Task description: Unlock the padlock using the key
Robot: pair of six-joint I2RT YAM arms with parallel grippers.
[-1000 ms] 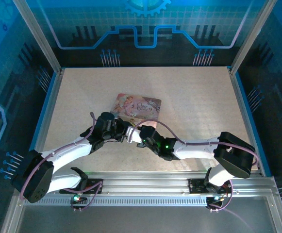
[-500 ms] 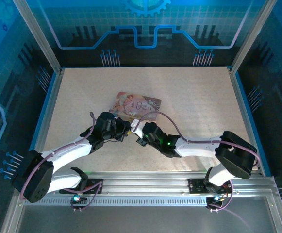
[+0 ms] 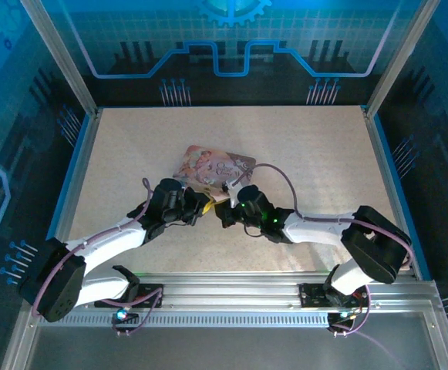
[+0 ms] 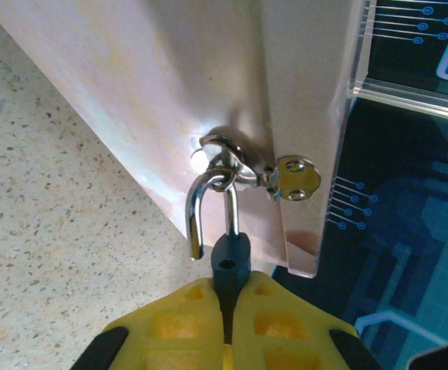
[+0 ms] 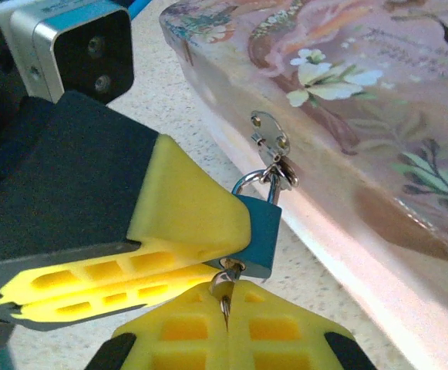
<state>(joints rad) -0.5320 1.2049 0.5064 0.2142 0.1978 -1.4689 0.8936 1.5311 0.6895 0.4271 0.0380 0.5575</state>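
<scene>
The small blue padlock (image 5: 259, 228) hangs by its silvery shackle (image 4: 196, 217) from the hasp ring of the pink illustrated tin (image 5: 347, 100). My left gripper (image 4: 230, 291) is shut on the padlock body (image 4: 230, 260). One shackle leg stands free of the body, beside an empty hole. My right gripper (image 5: 225, 299) is shut on the key (image 5: 225, 282), whose blade sits in the keyhole at the lock's bottom. In the top view both grippers, left (image 3: 200, 205) and right (image 3: 227, 210), meet at the tin's near edge (image 3: 216, 163).
The tin lies on the speckled table (image 3: 308, 154), slightly left of centre. A metal hasp plate (image 4: 297, 177) sticks out from the tin's edge. Blue enclosure walls (image 3: 409, 92) ring the table, and an aluminium rail (image 3: 231, 293) runs along the near edge.
My right gripper has turned at the wrist with the key. The tin's right corner has shifted slightly. The left arm has held still.
</scene>
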